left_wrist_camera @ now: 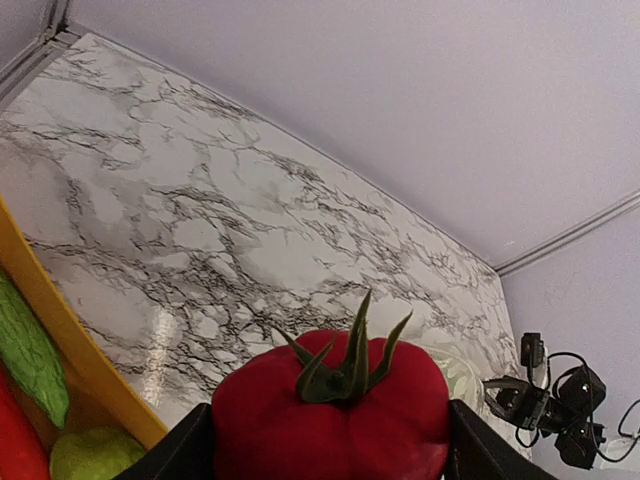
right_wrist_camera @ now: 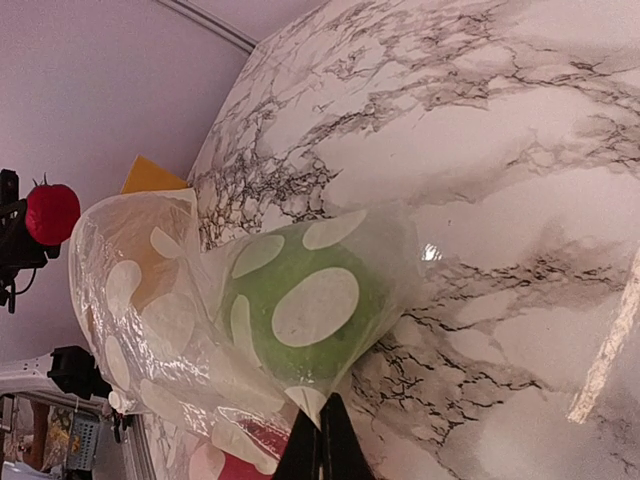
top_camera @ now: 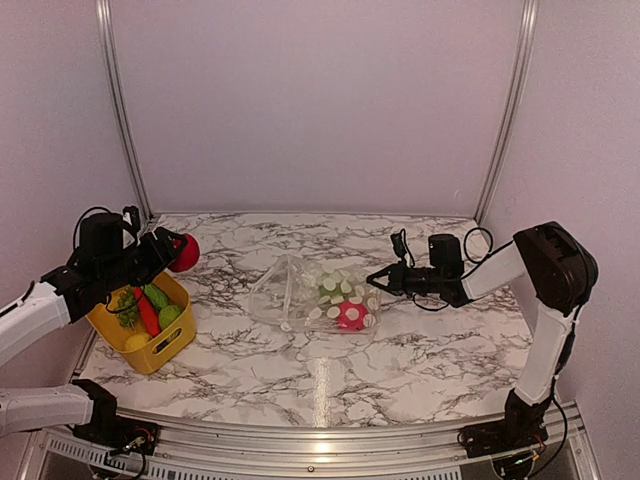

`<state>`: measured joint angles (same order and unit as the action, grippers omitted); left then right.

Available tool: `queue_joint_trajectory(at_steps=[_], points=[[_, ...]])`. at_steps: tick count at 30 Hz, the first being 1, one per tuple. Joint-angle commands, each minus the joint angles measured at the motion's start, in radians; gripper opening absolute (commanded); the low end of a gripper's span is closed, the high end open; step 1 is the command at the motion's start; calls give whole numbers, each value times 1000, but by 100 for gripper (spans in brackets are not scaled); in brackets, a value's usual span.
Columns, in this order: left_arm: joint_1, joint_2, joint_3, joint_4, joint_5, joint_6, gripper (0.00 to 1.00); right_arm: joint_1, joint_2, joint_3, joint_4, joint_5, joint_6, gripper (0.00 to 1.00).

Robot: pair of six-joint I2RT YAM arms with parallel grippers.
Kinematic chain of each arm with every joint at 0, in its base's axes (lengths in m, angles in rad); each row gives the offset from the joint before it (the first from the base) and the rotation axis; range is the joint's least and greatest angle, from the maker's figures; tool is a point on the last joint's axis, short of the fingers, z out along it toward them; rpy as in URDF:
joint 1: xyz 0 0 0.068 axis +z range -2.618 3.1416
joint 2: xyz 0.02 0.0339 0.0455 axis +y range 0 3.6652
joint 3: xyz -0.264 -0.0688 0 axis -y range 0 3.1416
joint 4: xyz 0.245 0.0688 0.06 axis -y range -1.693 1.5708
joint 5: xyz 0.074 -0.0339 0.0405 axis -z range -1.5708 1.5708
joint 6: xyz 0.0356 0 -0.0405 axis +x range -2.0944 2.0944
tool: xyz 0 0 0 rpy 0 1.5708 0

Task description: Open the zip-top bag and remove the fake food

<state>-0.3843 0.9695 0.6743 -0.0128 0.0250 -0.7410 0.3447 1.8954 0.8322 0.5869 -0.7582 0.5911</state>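
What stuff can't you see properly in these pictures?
Right wrist view: the red toy inside the clear polka-dot plastic bag is cut off by the bottom edge.
Left wrist view: the red plastic tomato hides the left fingers' tips.
Top view: the bag's zip is too small to make out.

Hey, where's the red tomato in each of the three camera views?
Top external: the red tomato sits at left, just above the yellow basket.
Left wrist: bottom centre, close up; basket wall at lower left.
Right wrist: small, at the far left edge, beyond the zip-top bag.
Shared landmark: the yellow basket, a corner here.
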Motion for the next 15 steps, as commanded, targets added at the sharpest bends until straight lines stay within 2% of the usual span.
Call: queue_joint_trajectory(at_steps=[1, 5, 11, 13, 15], points=[[128, -93, 1, -279, -124, -5, 70, -10, -12, 21, 7, -17, -9, 0], [274, -114, -15, -364, -140, 4, 69, -11, -7, 31, 3, -27, -11, 0], [445, -79, -44, -373, -152, 19, 68, -11, -15, 35, -20, -30, -31, 0], [478, -67, -44, -377, -181, 24, 69, -10, -22, 37, -40, -25, -46, 5], [507, -55, -44, -376, -198, 28, 70, -11, -31, 38, -63, -19, -60, 16]])
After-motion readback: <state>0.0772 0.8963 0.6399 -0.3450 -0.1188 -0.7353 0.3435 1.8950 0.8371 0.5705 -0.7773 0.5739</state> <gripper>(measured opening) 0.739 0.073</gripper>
